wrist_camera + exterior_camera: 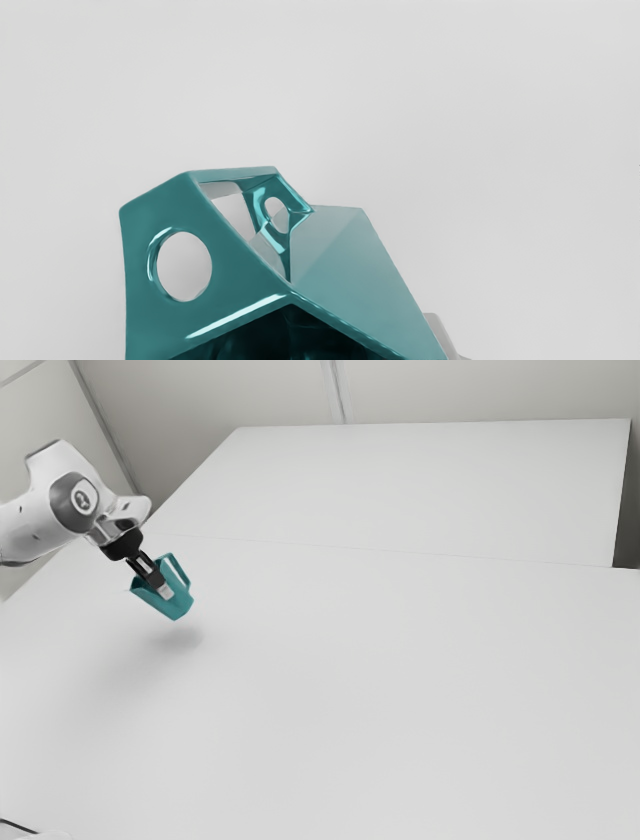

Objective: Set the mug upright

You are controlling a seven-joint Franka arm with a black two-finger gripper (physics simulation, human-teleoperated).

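The mug (179, 603) hangs tilted above the table (400, 680), pinched by the gripper (163, 590); in the exterior view its mouth faces ten o'clock, its handle (180, 571) one. Likely light, stiff, slick: body walls suit gripping. Table edge lies toward ten; room opens three to six.

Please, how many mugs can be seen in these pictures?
1. The teal mug is held tilted in the claw, raised above the white table, toward the exterior view's left.
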